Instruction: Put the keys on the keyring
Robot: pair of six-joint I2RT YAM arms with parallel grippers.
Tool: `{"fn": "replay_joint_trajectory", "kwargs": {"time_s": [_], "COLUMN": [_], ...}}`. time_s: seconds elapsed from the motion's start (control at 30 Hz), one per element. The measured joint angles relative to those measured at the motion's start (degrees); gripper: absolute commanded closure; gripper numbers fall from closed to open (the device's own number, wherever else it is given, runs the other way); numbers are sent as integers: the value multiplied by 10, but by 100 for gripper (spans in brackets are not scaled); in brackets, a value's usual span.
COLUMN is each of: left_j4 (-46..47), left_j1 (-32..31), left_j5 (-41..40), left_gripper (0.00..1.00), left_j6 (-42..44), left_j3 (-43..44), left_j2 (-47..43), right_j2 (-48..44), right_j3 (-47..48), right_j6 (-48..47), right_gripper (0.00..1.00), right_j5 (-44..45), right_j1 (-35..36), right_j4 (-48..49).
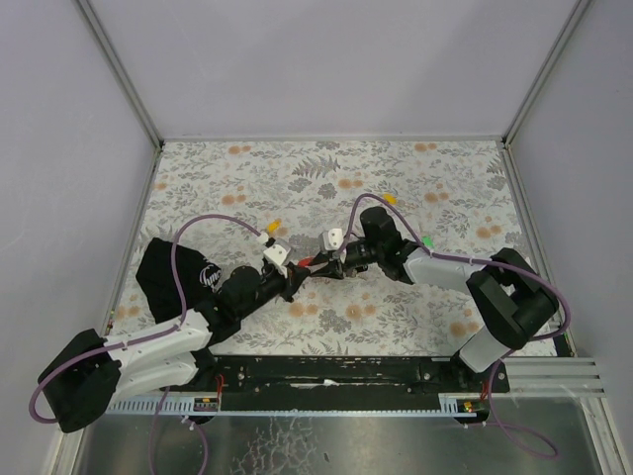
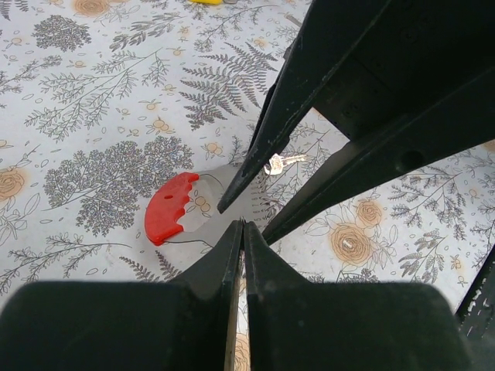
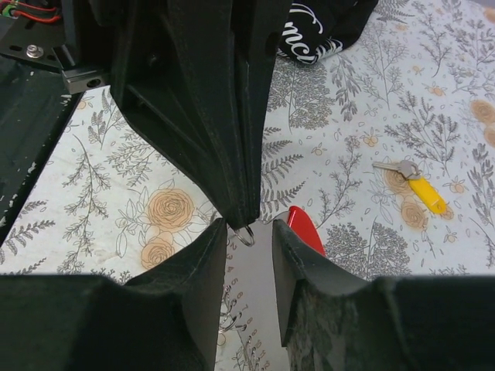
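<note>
Floral table (image 1: 247, 168); left gripper (image 2: 242, 226) pinched shut on a wire ring (image 3: 245, 234); right gripper (image 3: 249, 226) part open, empty, astride those tips; keyring (image 2: 172, 207) lies just beside; yellow key (image 3: 424, 193) well apart.

The left arm (image 1: 163, 348) at seven o'clock and the right arm (image 1: 447, 269) at four o'clock pair white shells with black joints, each trailing a purple cable (image 1: 178, 259). Each wrist bears a white block (image 1: 275, 253); black fingers (image 2: 209, 270) taper like wedges.
</note>
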Motion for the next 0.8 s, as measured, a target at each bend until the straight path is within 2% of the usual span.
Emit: {"fn": "replay_joint_trajectory", "kwargs": {"time_s": [0.33, 0.67, 0.8], "left_j4": [0, -3, -6], "left_j1": [3, 7, 7], "left_j5": [6, 14, 18], "left_gripper": [100, 100, 99], "left_j6": [0, 2, 2], "left_j3": [0, 0, 0], "left_j2": [-8, -13, -17], "right_j2": [9, 10, 10], "right_j3": [10, 16, 18], "right_j6": [-21, -31, -30], "right_gripper": [67, 87, 92], "right_j5": [-6, -12, -13], "right_j1": [0, 0, 0], "right_j4": [-38, -53, -53]}}
